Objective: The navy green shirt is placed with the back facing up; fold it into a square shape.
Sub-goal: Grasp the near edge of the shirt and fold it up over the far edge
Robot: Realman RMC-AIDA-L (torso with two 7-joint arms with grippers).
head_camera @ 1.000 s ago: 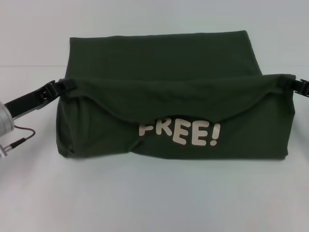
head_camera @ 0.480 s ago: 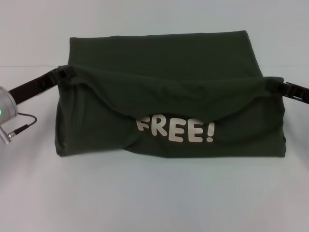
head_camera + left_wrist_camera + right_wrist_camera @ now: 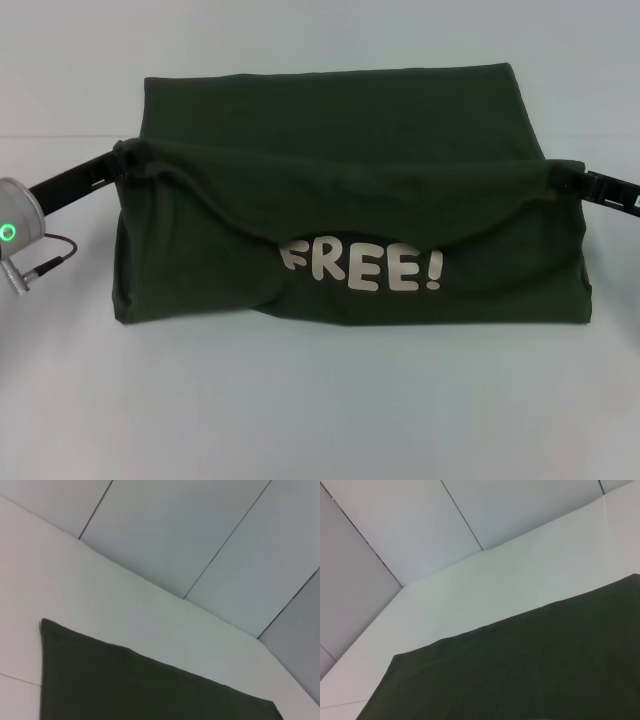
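White table; olive shirt half-folded, "FREE!" print showing.

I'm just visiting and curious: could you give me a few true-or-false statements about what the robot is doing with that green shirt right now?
1. Both grippers hold the navy green shirt, one at each side. True: the left gripper and the right gripper each grip an end of the lifted fold.
2. The shirt is plain, with no print. False: white lettering reading "FREE!" shows on the raised part.
3. The lifted edge sags in the middle. True.
4. The shirt is red. False: it is dark olive green.
5. The shirt rests on a white table. True.
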